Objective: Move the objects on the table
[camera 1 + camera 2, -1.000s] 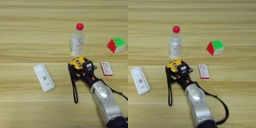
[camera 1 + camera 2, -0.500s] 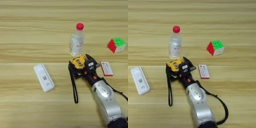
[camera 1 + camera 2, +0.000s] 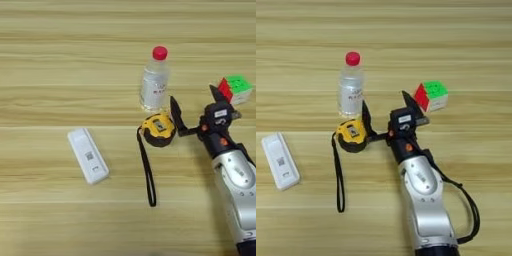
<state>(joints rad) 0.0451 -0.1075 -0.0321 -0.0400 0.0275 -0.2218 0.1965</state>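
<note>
The yellow-black tape measure (image 3: pixel 157 129) lies mid-table, its black strap (image 3: pixel 147 172) trailing toward the near edge. My right gripper (image 3: pixel 195 102) stands open just right of it. The left finger (image 3: pixel 175 112) rises beside the tape measure's right side, and the right finger (image 3: pixel 216 93) points toward the red-green puzzle cube (image 3: pixel 235 89). Nothing is between the fingers. The white oblong remote (image 3: pixel 88 155) lies to the left. The silver forearm (image 3: pixel 423 200) comes up from the bottom edge.
A clear bottle with a red cap (image 3: pixel 155 80) stands upright just behind the tape measure, close to the left finger. The wooden table (image 3: pixel 60 60) stretches bare behind and to the left.
The gripper, which sat over the tape measure, has swung right and spread its fingers wide. The tape measure and its strap stay where they were.
</note>
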